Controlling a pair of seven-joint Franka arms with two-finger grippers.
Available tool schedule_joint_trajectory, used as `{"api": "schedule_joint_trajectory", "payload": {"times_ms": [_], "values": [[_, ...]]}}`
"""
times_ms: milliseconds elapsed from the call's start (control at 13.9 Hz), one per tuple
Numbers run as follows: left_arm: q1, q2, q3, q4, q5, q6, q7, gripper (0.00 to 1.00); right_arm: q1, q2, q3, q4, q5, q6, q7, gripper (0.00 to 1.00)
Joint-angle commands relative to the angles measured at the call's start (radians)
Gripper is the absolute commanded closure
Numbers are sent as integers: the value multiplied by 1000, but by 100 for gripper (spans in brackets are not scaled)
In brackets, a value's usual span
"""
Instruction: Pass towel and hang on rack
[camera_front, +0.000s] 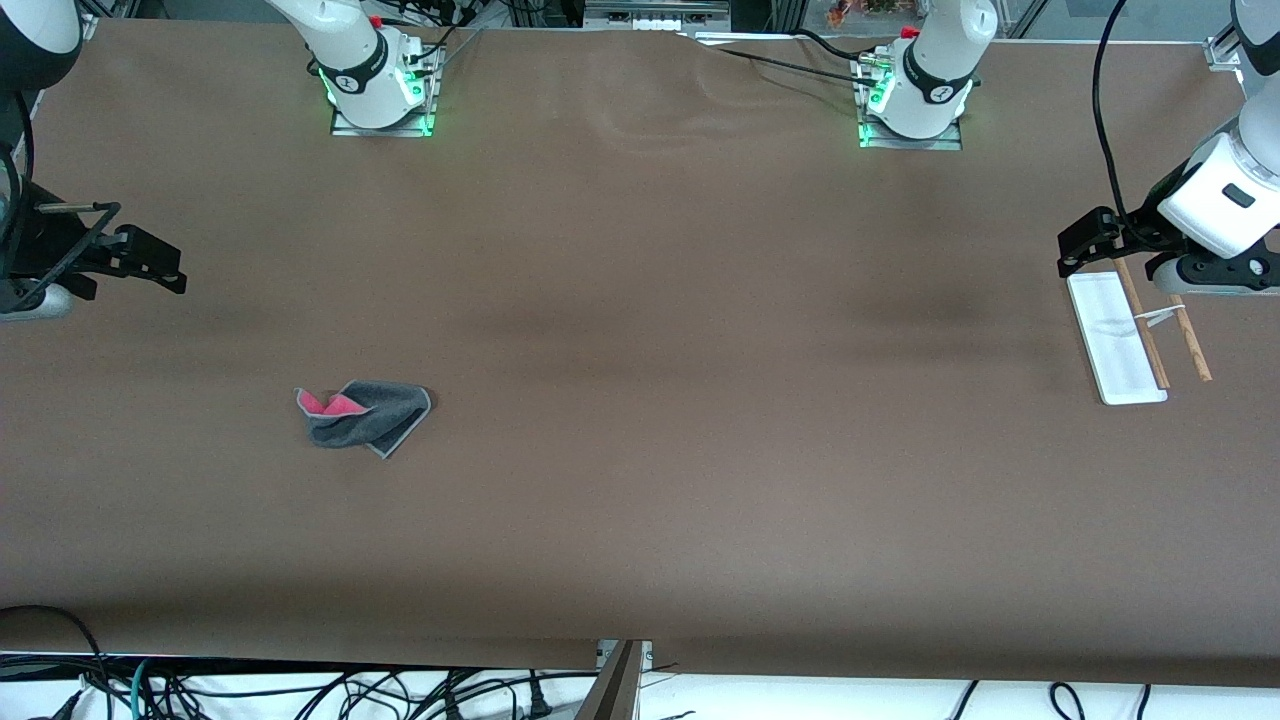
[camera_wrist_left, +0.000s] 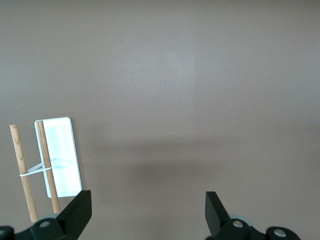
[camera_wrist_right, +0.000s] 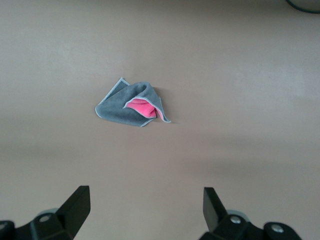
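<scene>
Lying crumpled on the table (camera_front: 640, 480), the towel (camera_front: 365, 415) sits apart from the open, empty right gripper (camera_wrist_right: 145, 210); the left gripper (camera_wrist_left: 147, 215), open too, hovers beside the rack (camera_front: 1130, 340).

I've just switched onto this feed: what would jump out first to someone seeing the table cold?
The towel, crumpled dark grey with a bright pink fold showing, lies alone toward the right arm's end of the table. The rack, a white base with two wooden rods, sits at the left arm's end. The left gripper hangs open beside the rack, and the right gripper hangs open at its own end, up from the towel.
</scene>
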Motion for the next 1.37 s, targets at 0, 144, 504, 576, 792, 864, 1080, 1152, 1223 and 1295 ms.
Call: {"api": "schedule_joint_trajectory", "payload": {"times_ms": [0, 144, 504, 576, 792, 864, 1080, 1152, 1223, 1295], "values": [[4, -2, 0, 10, -6, -25, 16, 0, 2, 2, 9, 10, -20, 3, 3, 0], [4, -2, 0, 10, -6, -27, 16, 0, 2, 4, 9, 10, -17, 7, 1, 0], [4, -2, -3, 10, -6, -33, 17, 0, 2, 7, 9, 10, -18, 9, 0, 0], [4, -2, -3, 10, -6, -31, 17, 0, 2, 7, 9, 10, -17, 8, 0, 0], [2, -4, -4, 10, -6, -33, 16, 0, 2, 7, 7, 10, -18, 9, -5, 0], [2, -4, -6, 10, -6, -34, 16, 0, 2, 7, 7, 10, -18, 9, -5, 0], [2, -6, -6, 10, -6, -39, 17, 0, 0, 7, 7, 10, -20, 9, -5, 0], [2, -4, -6, 10, -6, -39, 17, 0, 0, 7, 7, 10, -20, 9, -5, 0], [2, -4, -6, 10, -6, -37, 17, 0, 0, 7, 7, 10, -20, 8, -5, 0], [2, -4, -6, 10, -6, -37, 17, 0, 0, 7, 7, 10, -20, 9, -6, 0]]}}
